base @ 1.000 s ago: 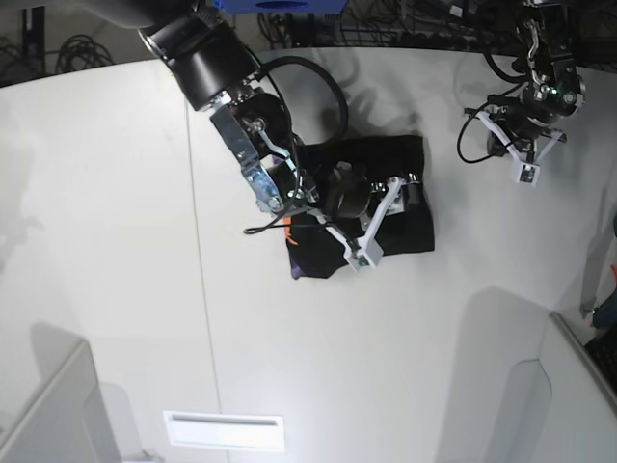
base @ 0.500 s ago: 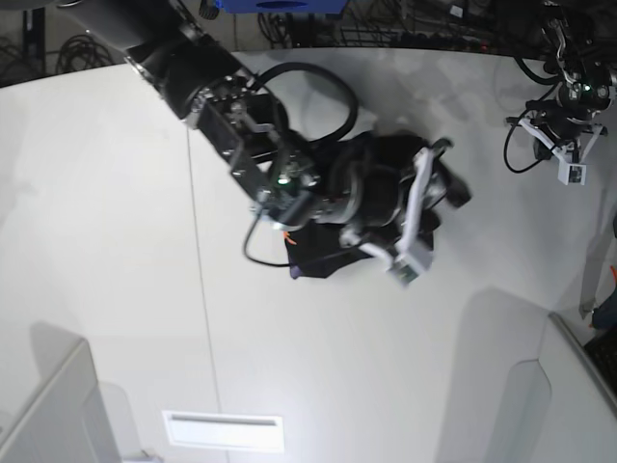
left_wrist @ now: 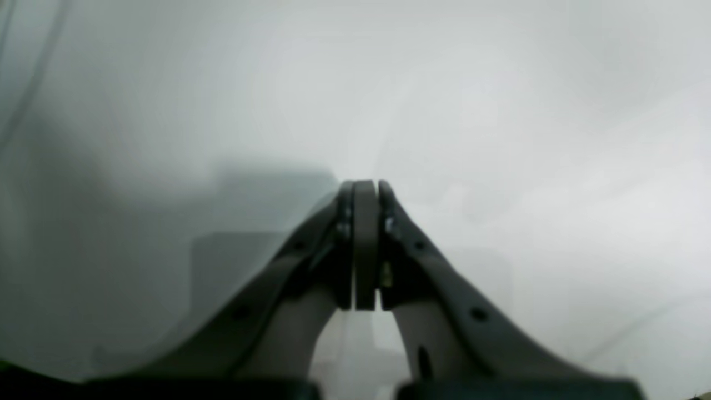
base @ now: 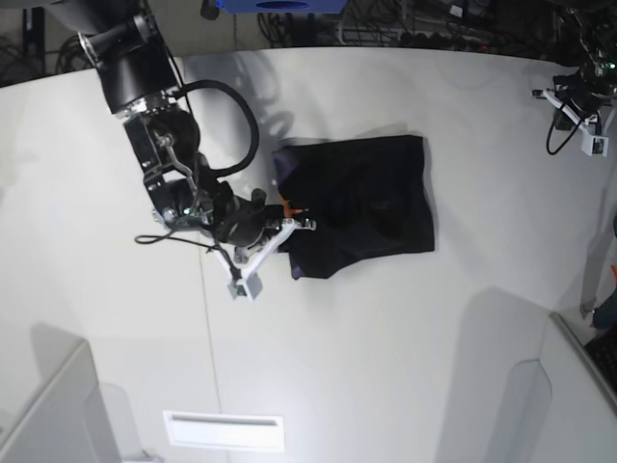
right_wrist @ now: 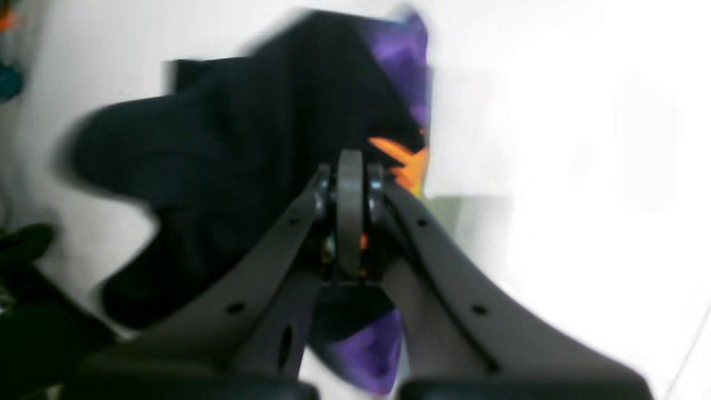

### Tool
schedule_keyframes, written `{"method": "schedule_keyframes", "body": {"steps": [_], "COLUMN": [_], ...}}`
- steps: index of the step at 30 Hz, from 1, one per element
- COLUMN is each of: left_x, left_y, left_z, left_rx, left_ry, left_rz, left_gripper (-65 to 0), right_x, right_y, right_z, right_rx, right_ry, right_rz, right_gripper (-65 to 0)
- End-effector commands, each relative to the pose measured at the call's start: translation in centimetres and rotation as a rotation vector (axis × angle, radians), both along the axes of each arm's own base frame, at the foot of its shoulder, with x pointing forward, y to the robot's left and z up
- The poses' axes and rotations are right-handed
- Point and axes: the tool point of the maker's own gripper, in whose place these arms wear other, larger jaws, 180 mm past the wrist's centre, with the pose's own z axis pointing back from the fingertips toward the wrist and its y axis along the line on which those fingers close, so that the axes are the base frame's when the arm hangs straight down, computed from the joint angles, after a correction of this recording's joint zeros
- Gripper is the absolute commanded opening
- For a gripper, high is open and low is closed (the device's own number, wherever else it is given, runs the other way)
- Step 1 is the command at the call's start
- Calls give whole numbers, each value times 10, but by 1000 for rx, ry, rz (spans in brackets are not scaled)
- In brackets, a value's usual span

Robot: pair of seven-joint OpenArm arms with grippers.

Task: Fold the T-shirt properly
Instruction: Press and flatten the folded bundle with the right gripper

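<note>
The T-shirt (base: 362,204) lies as a folded black bundle on the white table (base: 405,338), slightly toward 1 o'clock from the middle of the base view. Its outline is roughly rectangular and rumpled. At its 9 o'clock edge small patches of orange and purple print show; the rest of the upper surface is plain black.

The right claw (base: 258,255) sits at the bundle's 8 o'clock side, its fingertips above the cloth's edge. In the right wrist view its jaws are clenched together with no cloth visible between the pads, though that frame is blurred; the T-shirt (right_wrist: 250,166) fills the area behind it, with purple and orange at the 1 o'clock side.

The left claw (base: 586,121) is at the 2 o'clock corner of the base view, well apart from the T-shirt. In the left wrist view the left claw (left_wrist: 365,191) is clenched on nothing, over bare table (left_wrist: 500,111).
</note>
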Motion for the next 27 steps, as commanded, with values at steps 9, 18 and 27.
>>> {"method": "schedule_keyframes", "body": {"steps": [9, 18, 27], "left_x": [6, 7, 23], "left_y": [4, 6, -11], "left_z": [9, 11, 39], "left_rx": [19, 22, 59], "left_ry": [-26, -29, -103], "left_rz": [-20, -14, -91], "left_gripper": [-650, -650, -650], "right_x": [-19, -36, -10], "right_y": [106, 177, 123], "right_z": [15, 47, 18], "right_rx": [45, 41, -5], "right_ry": [-43, -125, -20], "right_rz": [205, 394, 227], "right_gripper": [-650, -650, -650]}}
